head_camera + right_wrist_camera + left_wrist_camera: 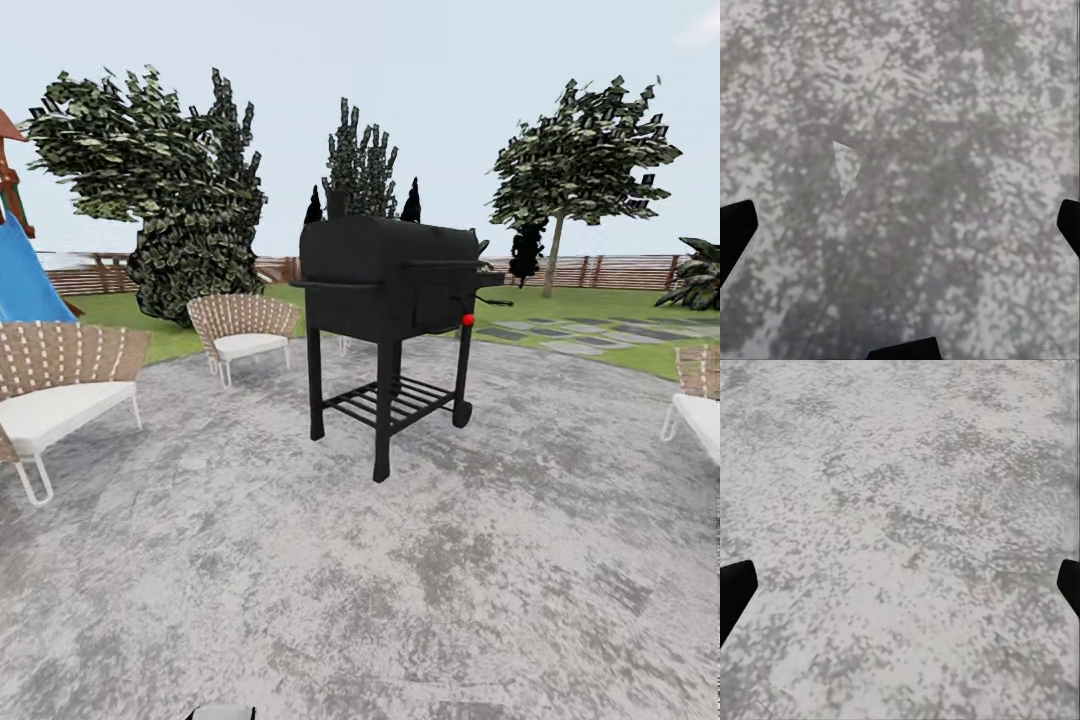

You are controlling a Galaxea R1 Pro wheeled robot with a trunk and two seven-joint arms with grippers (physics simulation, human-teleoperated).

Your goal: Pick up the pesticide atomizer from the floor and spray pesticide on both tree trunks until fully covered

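1. Trees of the garden stand along the upper part of the head view: a bare-trunked tree (556, 250) with a blocky green crown at the upper right on the lawn (620, 305), and a large leafy mass (170, 180) at the upper left. No atomizer can be made out.
2. Behind them a brown slatted fence (610, 270) runs across the frame.
3. A black barbecue grill (390, 300) stands at the centre of a grey mottled paved patio (350, 560).
4. Wicker chairs with white cushions sit at the left edge (55, 390), left of the grill (243, 330), and at the right edge (695, 400).
5. A blue slide (22, 270) shows at the far left.
6. The left gripper (900, 585) hangs over bare paving, its dark fingertips (733, 592) at opposite edges of the wrist view, spread wide, nothing between them.
7. The right gripper (900, 229) is likewise spread wide over paving, empty.
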